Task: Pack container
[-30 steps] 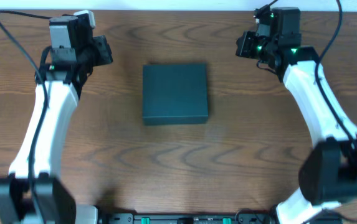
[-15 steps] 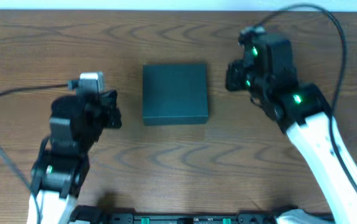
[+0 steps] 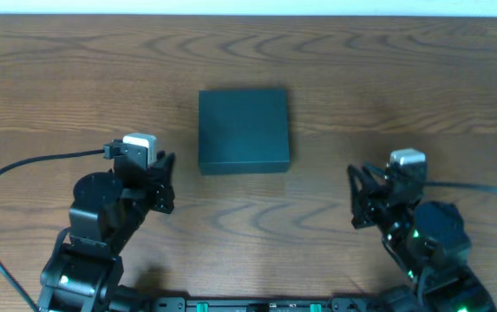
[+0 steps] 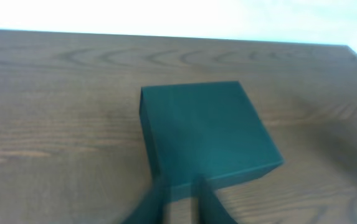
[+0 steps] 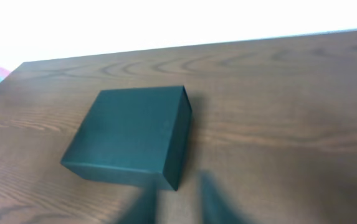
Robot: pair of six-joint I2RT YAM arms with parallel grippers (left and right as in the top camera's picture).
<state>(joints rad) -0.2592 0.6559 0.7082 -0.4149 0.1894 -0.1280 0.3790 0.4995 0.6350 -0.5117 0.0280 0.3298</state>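
The container (image 3: pixel 244 130), a dark teal-black square box with its lid shut, lies flat at the middle of the wooden table. It also shows in the left wrist view (image 4: pixel 206 130) and in the right wrist view (image 5: pixel 128 137). My left gripper (image 3: pixel 163 182) is near the box's front left corner, apart from it; its blurred fingers (image 4: pixel 179 202) show a gap with bare table between them. My right gripper (image 3: pixel 357 195) is to the front right of the box, its blurred fingers (image 5: pixel 178 202) apart and empty. No snack packets are in view.
The brown wooden table (image 3: pixel 404 78) stretches all round the box. Black cables (image 3: pixel 31 165) trail from both arms near the front edge. The table's far edge meets a white wall.
Both arms have drawn back from the far side of the table toward the front edge, one on each side of the box. The container has not moved.
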